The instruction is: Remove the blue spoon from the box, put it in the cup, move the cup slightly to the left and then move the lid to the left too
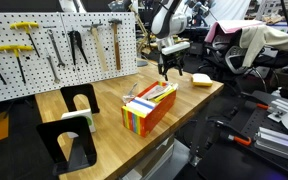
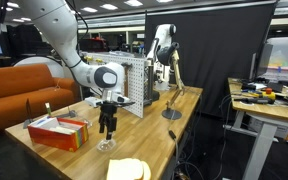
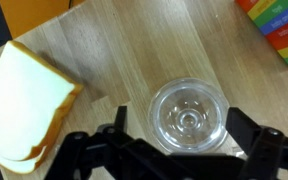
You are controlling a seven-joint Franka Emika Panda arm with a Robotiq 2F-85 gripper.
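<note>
Cup (image 3: 187, 117) stood upright directly beneath your gripper (image 2: 107, 130), its clear rim framed by the two fingers (image 3: 120, 122), which were spread apart and grasped nothing. You had the striped box (image 2: 59, 132) near it on one side and the pale sliced bread (image 3: 29, 105) lying flat on the other, both apart from the glass. Bare wood of the table (image 2: 156, 128) showed between cup and bread. In both exterior views the bread lay close to the table's edge, leaving little room beyond it.
</note>
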